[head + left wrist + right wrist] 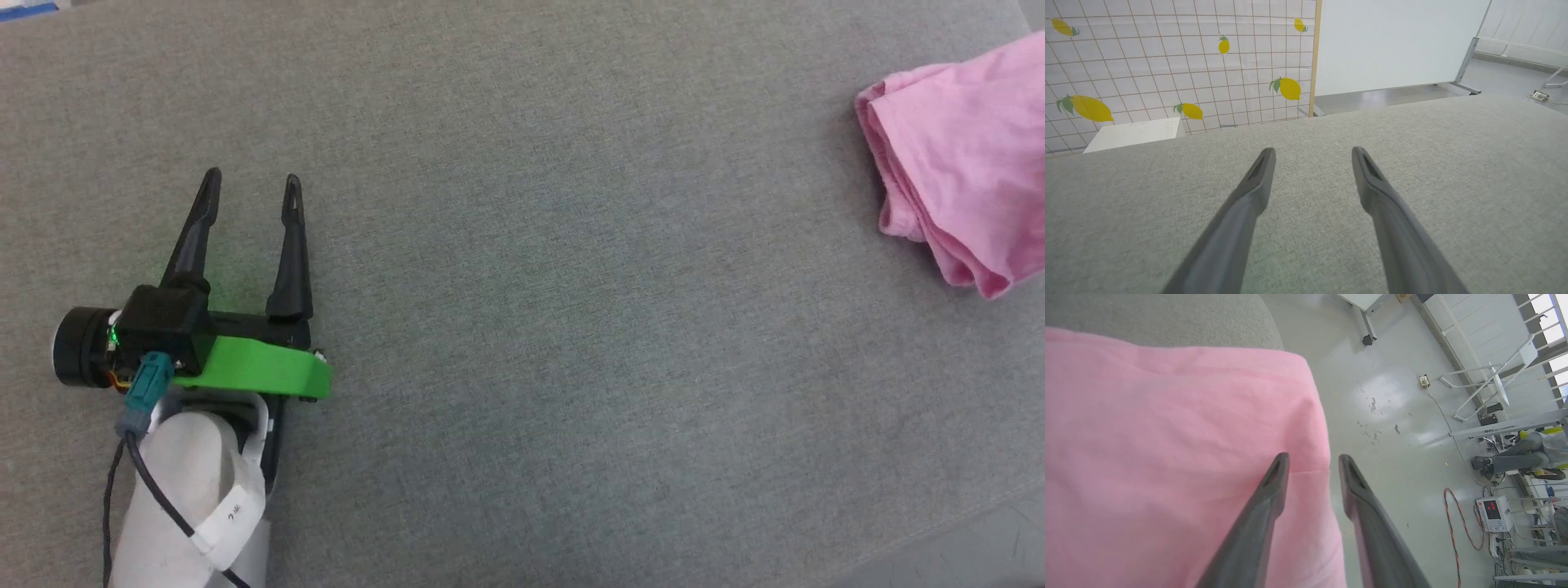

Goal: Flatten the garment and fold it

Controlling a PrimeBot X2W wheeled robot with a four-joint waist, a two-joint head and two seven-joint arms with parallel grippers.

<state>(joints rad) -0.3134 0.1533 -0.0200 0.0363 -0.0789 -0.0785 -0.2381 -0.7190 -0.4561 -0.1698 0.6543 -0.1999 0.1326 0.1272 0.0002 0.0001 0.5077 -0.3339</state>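
At the far right of the table (pixel 571 286) lies the garment (pixel 963 163), bunched in layers. Over its edge hovers the right gripper (pixel 1313 457), fingers parted, gripping nothing. Well apart, the left gripper (pixel 252 180) rests wide open, seemingly waiting its turn.

Light pink garment (pixel 959 155) of thin, soft cloth lies folded in several stacked layers at the far right of the grey bench (pixel 522 286), partly cut off by the head view's edge. Layered folds show along its left and near sides. The top face is mostly smooth, with faint creases.
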